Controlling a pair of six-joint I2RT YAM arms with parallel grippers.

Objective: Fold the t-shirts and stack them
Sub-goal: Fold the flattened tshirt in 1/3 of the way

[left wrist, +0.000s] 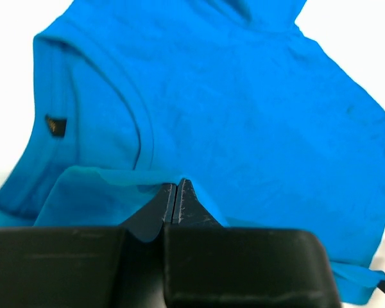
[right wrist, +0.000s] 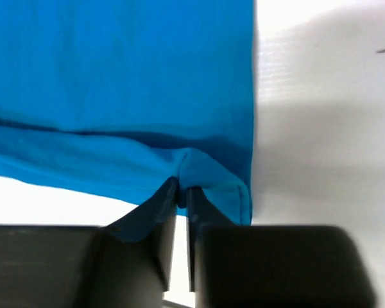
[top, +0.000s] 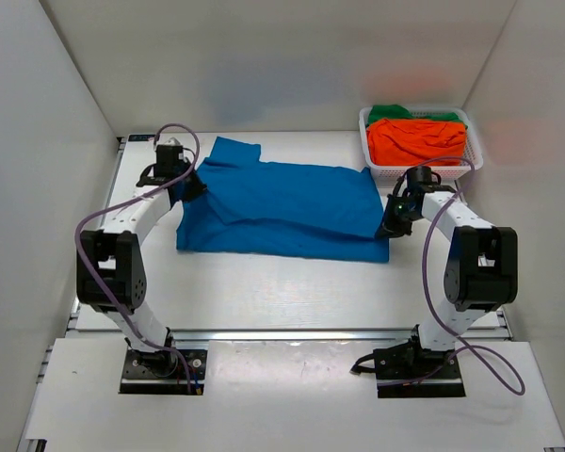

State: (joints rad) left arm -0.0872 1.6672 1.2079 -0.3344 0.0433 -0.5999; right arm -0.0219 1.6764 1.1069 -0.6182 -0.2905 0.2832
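Currently on record, by item.

Blue t-shirt [top: 282, 207]: lies spread across the middle of the table [top: 264, 292], long side running from 9 to 3 o'clock. Partly doubled over, with an upper layer covering most of the lower one and a strip of the lower layer showing along the 6 o'clock edge. Sleeve or shoulder part sticks out at 11 o'clock. Shows a neckline seam and a small dark tag [left wrist: 53, 125] in the left wrist view.

Left gripper [top: 193, 185]: sits at the 9 o'clock edge of the blue t-shirt. Fingers pressed together with no gap, and a fold of the blue cloth pinched and raised at the tips.

Right gripper [top: 388, 229]: sits at the 4 o'clock corner of the blue t-shirt, near the hem. Fingers almost together, with only a thin slit showing between them lower down. Cloth puckered and drawn up into the tips, so appears to be gripped there.

White mesh basket [top: 471, 155]: stands at 1 o'clock on the table, against the back wall, just beyond the right gripper and apart from the blue t-shirt.

Orange t-shirt [top: 416, 141]: bunched inside the basket, filling most of it.

Green t-shirt [top: 395, 112]: also in the basket, on the 12 o'clock side, mostly hidden behind the orange one.
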